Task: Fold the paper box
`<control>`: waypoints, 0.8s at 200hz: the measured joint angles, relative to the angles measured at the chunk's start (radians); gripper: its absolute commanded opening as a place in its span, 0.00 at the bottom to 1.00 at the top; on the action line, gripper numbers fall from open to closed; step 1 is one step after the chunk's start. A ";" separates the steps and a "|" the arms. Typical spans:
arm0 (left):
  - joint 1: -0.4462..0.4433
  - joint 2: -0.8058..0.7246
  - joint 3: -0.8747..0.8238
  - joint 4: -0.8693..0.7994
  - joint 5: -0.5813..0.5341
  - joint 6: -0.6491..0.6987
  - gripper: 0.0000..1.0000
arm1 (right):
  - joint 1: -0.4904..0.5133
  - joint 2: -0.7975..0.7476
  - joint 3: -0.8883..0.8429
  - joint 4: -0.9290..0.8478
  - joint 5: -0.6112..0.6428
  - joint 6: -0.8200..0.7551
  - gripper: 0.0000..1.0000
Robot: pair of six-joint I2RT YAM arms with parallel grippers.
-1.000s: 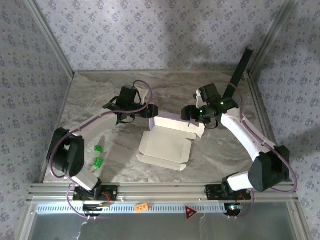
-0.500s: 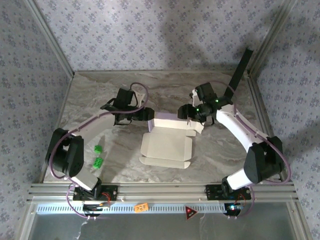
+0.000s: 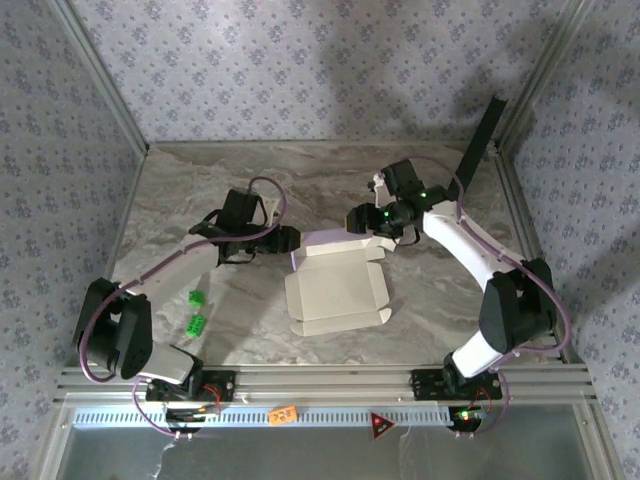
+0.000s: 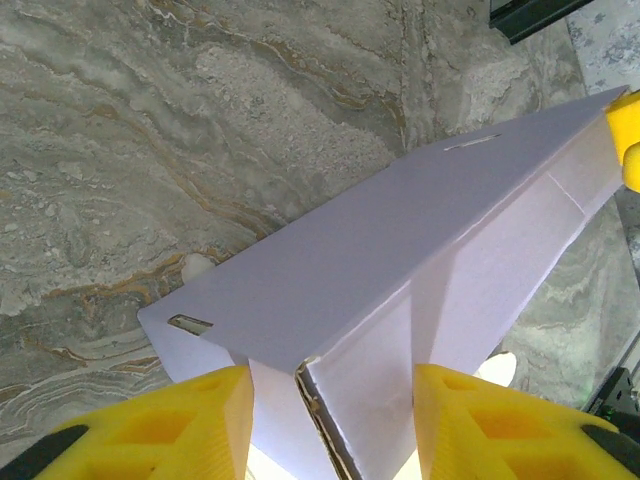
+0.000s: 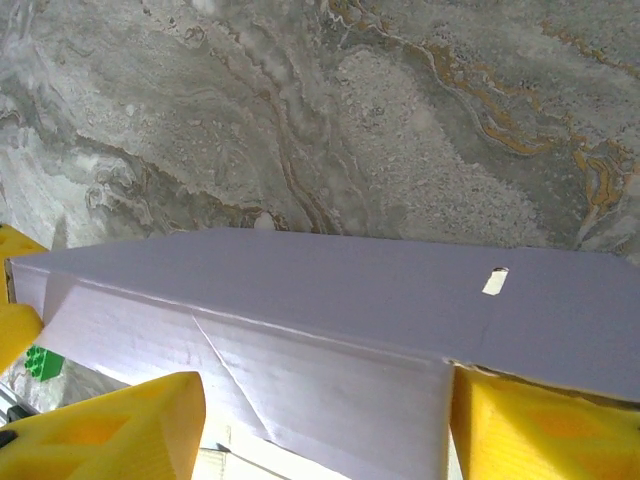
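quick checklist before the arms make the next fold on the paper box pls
1. Left gripper seated on the paper box: ok, a box corner fills the gap between its jaws.
2. Right gripper clamped: not ok, part open; the lavender back wall runs between its jaws.
3. Back wall raised: ok, standing along the box's far edge.
4. Front flap folded: not ok, lying flat.
5. Green blocks clear of the box: ok, apart on its left.
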 measured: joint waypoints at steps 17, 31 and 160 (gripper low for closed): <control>0.000 0.000 0.000 0.001 -0.004 -0.004 0.45 | -0.016 -0.042 -0.060 0.044 -0.003 0.018 0.68; 0.000 0.000 0.000 0.002 -0.007 -0.005 0.45 | -0.029 -0.080 -0.123 0.094 -0.008 0.040 0.69; 0.000 0.008 0.004 0.006 -0.011 -0.013 0.45 | -0.009 -0.252 -0.507 0.674 -0.056 0.315 0.60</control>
